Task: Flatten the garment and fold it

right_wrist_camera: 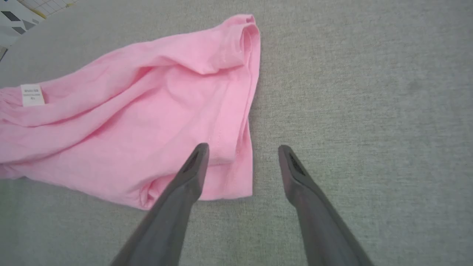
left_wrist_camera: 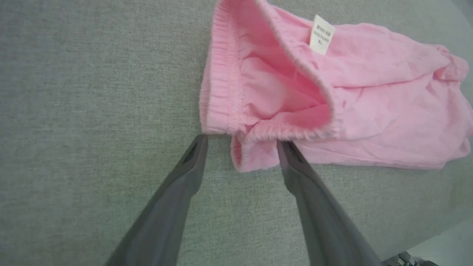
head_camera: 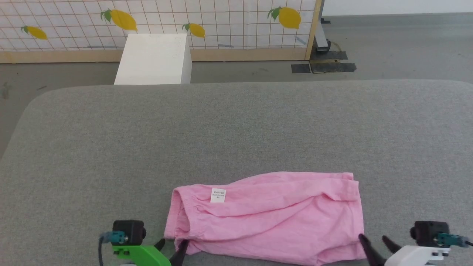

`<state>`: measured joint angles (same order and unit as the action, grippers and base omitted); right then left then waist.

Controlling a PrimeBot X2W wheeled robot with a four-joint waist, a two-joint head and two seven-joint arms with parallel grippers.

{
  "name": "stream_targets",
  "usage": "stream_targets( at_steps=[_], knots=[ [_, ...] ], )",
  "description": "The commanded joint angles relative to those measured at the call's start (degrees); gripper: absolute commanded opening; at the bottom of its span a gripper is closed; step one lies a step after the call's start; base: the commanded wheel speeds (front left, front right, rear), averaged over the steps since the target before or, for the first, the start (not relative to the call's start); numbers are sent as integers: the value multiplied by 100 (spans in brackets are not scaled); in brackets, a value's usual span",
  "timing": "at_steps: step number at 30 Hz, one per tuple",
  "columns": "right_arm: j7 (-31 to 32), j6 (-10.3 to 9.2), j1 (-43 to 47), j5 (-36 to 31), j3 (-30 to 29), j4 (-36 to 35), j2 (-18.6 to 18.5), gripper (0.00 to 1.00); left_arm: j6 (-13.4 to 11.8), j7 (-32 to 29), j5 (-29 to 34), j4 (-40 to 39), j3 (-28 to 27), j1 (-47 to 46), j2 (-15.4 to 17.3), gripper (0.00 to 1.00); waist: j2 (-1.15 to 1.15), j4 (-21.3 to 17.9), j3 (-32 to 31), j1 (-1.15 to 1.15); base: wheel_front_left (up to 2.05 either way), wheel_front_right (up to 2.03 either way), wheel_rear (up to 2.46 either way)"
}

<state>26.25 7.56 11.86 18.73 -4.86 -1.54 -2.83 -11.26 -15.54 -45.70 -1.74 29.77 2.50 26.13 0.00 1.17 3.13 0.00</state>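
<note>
Garment point(head_camera: 269, 218) lies rumpled. I see my left gripper point(head_camera: 172, 244) spread wide at its waistband point(left_wrist_camera: 221, 74) corner. My right gripper point(head_camera: 373, 238) is spread wide at its opposite end.

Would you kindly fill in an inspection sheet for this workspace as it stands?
Surface: grey woven top with rounded far corners.
Job's things: pink garment rumpled near the robot's edge; waistband gaping at the robot's left; label showing.
Clutter: nothing seen.
Grippers: left gripper open astride the waistband corner; right gripper open astride the hem corner.
Cables: a plugged lead at each wrist camera.
Surroundings: white box, lemon-print panel, grey floor.
</note>
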Motion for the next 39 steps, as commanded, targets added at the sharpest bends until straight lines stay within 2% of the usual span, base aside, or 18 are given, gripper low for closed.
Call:
stream_targets(
  at_steps=[1,4,8,13,15,23,30,31,32,33,34,39],
  knots=[
    [-172,-8,-3,22,-89,-84,-5,100,-41,138,-75,-91,-88,143,32,100,0,24,-6,0,0,0,0],
    [-517,-8,-97,-16,-239,-179,-5,100,-39,561,-10,-287,-265,231,41,100,0,70,0,0,0,0,0],
    [-899,-8,-312,-117,-333,-86,-5,100,-77,1423,388,-319,-538,78,55,100,0,174,14,0,0,0,0],
    [-1104,-8,-694,-181,-276,316,-5,100,38,2629,993,129,-709,-459,-35,100,0,263,32,0,0,0,0],
    [-1101,-8,-854,-165,-240,552,-5,100,124,2865,1158,357,-734,-703,-119,100,0,281,40,0,0,0,0],
    [-644,-8,-1521,-242,-127,1713,-5,100,401,3050,1723,930,-1049,-1326,-628,100,0,241,81,0,0,0,0],
    [291,-8,-1750,-253,111,2411,-5,100,621,3052,2094,1079,-1413,-1262,-1066,100,0,222,67,0,0,0,0],
    [394,-8,-1736,-236,150,2426,-5,82,648,3053,2121,1098,-1456,-1248,-1103,100,0,228,65,0,0,0,0],
    [522,-8,-1708,-183,203,2422,-5,45,681,3053,2158,1114,-1505,-1226,-1147,100,0,236,60,0,0,0,0],
    [584,-8,-1684,-132,230,2390,-5,25,708,3053,2184,1123,-1541,-1204,-1180,100,0,242,56,0,0,0,0],
    [582,-8,-1658,-98,245,2306,-5,0,735,3053,2221,1128,-1584,-1175,-1216,100,0,252,52,0,0,0,0],
    [301,-8,-1520,-249,-80,1848,-5,0,813,3053,2357,1145,-1781,-1060,-1312,100,0,260,11,0,0,0,0]
  ],
)
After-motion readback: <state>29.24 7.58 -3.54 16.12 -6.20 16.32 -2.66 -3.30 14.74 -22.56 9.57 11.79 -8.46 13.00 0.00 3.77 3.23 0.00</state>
